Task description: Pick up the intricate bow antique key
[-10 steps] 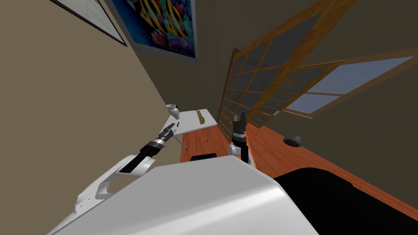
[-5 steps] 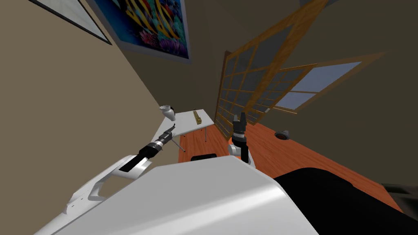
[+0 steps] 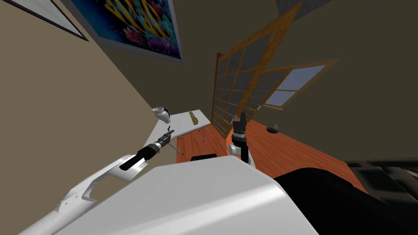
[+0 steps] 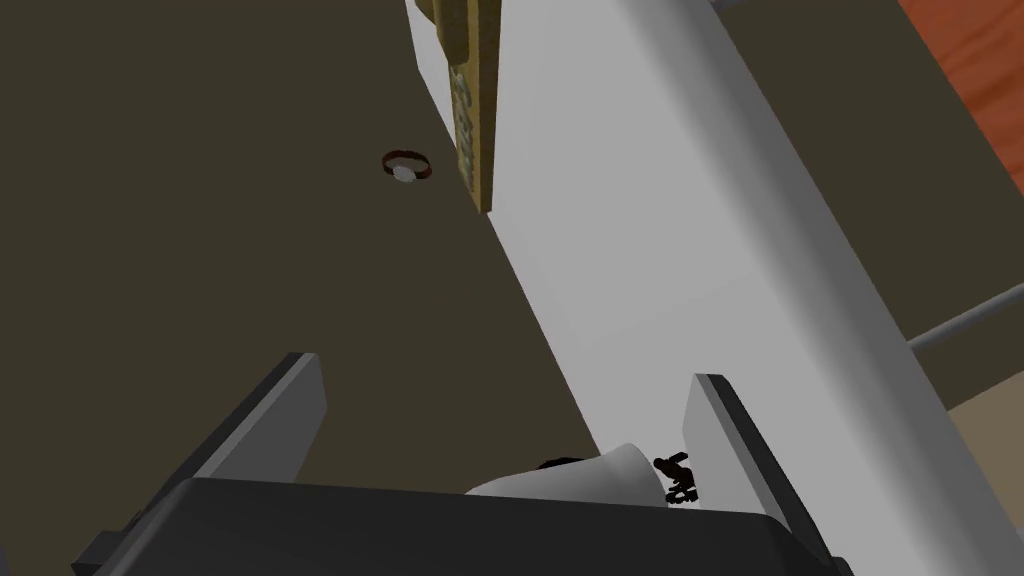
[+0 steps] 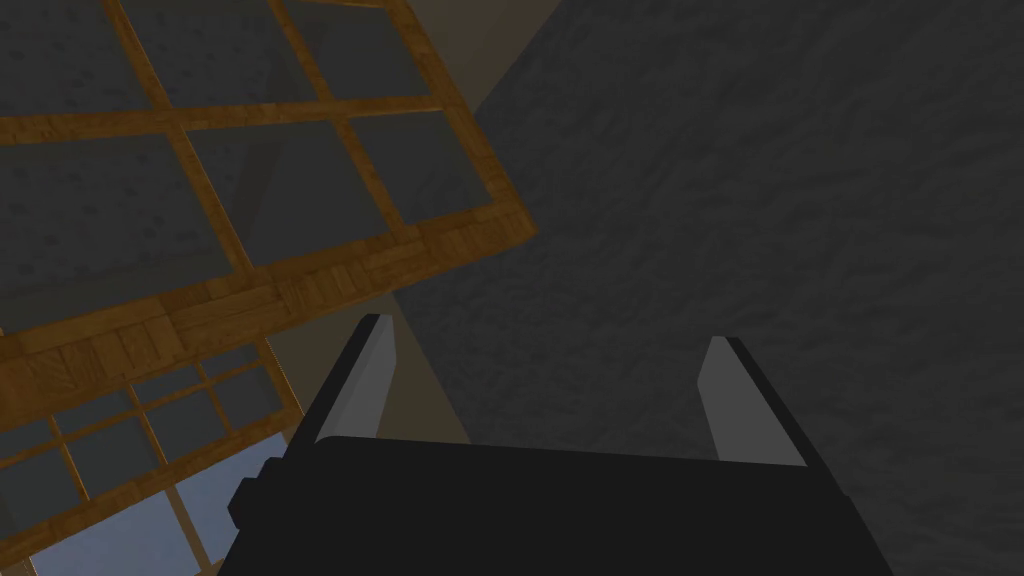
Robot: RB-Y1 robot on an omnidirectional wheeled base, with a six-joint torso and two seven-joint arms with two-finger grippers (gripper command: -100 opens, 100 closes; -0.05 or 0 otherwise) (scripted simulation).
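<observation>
Since a second ago the head camera has been turned, so that the worktop (image 3: 182,122), the poster (image 3: 130,24) and the lattice window (image 3: 241,85) are seen further toward the robot's left. A dark mass (image 3: 383,179) is now seen low on the right, beyond the wooden floor (image 3: 285,151). The left gripper (image 4: 503,370) has been carried nearer the worktop's near edge, and its fingers (image 4: 715,430) are spread wide and hold nothing. The key (image 4: 677,478), small and dark, is laid on the worktop just beside a white vase (image 4: 600,478), close ahead of the left gripper; its form is too small to be made out. A brass-coloured bar (image 4: 478,100) is laid further along the worktop, well apart from the key; the raised marks on its side cannot be read. The right gripper (image 5: 548,335) is held upright as before, its fingers (image 5: 365,380) likewise parted and empty.
</observation>
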